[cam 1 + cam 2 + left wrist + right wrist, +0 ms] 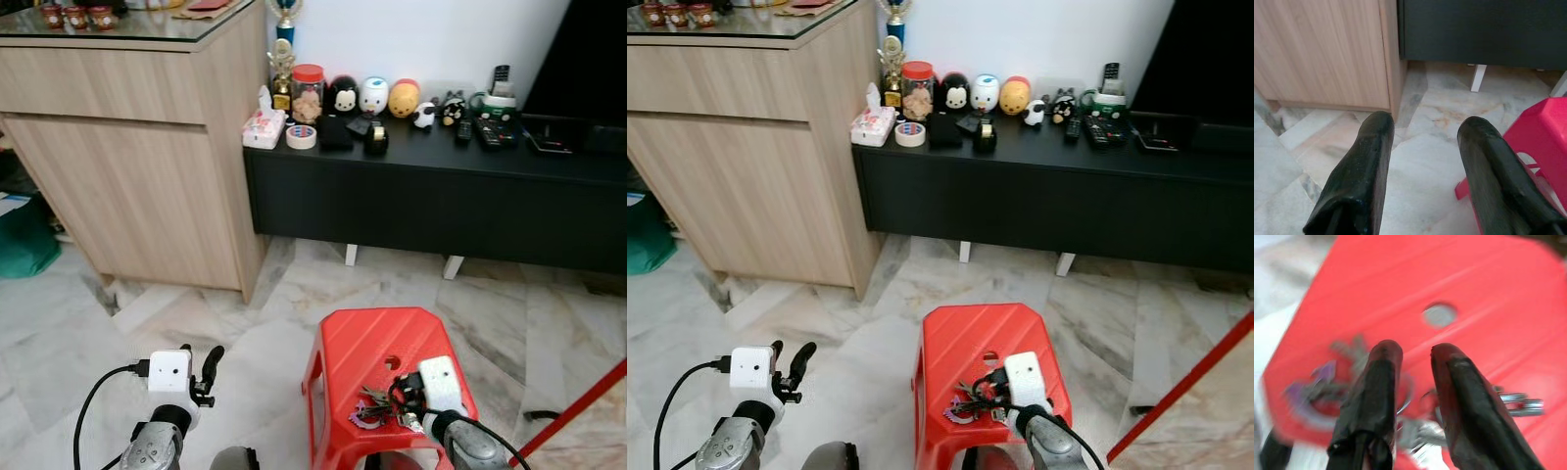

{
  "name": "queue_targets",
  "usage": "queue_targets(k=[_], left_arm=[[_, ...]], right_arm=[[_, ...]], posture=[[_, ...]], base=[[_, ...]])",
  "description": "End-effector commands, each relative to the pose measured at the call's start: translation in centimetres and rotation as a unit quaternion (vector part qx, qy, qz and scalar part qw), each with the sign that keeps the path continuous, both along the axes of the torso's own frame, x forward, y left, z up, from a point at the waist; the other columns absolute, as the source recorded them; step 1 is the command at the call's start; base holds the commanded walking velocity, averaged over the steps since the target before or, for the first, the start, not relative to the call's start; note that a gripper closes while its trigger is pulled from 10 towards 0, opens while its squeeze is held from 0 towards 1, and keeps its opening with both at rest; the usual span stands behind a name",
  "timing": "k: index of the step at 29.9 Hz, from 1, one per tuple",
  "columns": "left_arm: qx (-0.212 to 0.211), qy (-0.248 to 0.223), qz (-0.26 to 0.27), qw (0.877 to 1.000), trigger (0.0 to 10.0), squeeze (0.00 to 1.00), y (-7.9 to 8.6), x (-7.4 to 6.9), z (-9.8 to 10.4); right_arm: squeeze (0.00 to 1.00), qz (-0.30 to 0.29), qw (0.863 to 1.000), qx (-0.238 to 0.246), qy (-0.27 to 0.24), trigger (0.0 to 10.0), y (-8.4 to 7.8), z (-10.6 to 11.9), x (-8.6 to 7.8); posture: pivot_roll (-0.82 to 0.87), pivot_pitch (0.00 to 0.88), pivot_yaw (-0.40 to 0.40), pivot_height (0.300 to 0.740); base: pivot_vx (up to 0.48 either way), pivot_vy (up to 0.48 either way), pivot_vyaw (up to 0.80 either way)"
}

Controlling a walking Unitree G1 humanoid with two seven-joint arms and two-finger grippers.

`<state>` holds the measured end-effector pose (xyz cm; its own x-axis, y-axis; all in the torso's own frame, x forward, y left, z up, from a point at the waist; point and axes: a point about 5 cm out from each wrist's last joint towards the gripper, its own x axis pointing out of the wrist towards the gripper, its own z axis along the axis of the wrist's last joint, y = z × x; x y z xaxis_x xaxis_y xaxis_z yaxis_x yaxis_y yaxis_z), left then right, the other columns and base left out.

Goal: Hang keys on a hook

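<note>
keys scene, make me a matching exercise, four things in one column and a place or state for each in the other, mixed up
Things:
1. keys
2. roll of tape
3. left gripper
4. right gripper

Places or states:
A. on the black cabinet
B. open above the marble floor
C. lying on the red stool
D. fingers down at the keys

Pairs: 1-C, 2-A, 3-B, 4-D
</note>
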<state>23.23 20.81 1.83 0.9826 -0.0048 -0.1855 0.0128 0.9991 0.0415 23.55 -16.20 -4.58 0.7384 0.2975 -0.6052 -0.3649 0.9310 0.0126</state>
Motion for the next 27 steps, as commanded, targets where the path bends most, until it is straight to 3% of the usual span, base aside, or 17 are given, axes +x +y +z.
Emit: queue_targets(k=[1,11,16,17,19,20,24,27], left_arm=[[0.000,0.013,-0.007,1.000,10.0,0.00,-0.2,-0.1,-0.4],[0.000,0.016,-0.008,1.000,10.0,0.00,-0.1,-0.3,-0.4],[0.001,0.017,-0.010,1.000,10.0,0.00,-0.2,-0.2,-0.4],[0.001,0.016,-0.010,1.000,10.0,0.00,-0.1,-0.2,-0.4],[0.001,0.016,-0.009,1.000,10.0,0.00,-0.1,-0.2,-0.4],[0.002,0.016,-0.009,1.000,10.0,0.00,-0.1,-0.1,-0.3],[0.002,0.017,-0.009,1.000,10.0,0.00,-0.1,0.0,-0.4],[0.002,0.017,-0.010,1.000,10.0,0.00,-0.1,0.1,-0.3]], right_arm=[[1.00,0.054,0.998,-0.012,0.003,10.0,0.5,0.5,0.7],[1.00,0.113,0.992,-0.061,0.003,10.0,0.4,1.3,2.1],[1.00,0.101,0.992,-0.077,-0.001,10.0,0.0,1.8,2.8],[0.77,0.089,0.994,-0.068,-0.003,10.0,-0.3,2.0,3.0],[0.77,0.081,0.995,-0.061,-0.005,10.0,-0.4,2.1,3.2],[0.00,0.056,0.998,-0.039,0.000,10.0,-0.8,2.2,3.3],[0.00,0.036,0.999,-0.015,0.012,10.0,-1.2,2.0,3.0],[0.00,0.078,0.997,-0.021,0.016,10.0,-0.9,1.8,2.5]], posture=[[0.07,0.012,-0.043,0.626],[0.08,0.016,-0.044,0.626],[0.08,0.014,-0.047,0.626],[0.08,0.011,-0.050,0.626],[0.08,0.011,-0.050,0.626],[0.08,0.008,-0.050,0.626],[0.08,0.004,-0.049,0.626],[0.07,0.002,-0.048,0.626]], base=[[0.000,0.000,0.00],[0.000,0.000,0.00],[0.000,0.000,0.00],[0.000,0.000,0.00],[0.000,0.000,0.00],[0.000,0.000,0.00],[0.000,0.000,0.00],[0.000,0.000,0.00]])
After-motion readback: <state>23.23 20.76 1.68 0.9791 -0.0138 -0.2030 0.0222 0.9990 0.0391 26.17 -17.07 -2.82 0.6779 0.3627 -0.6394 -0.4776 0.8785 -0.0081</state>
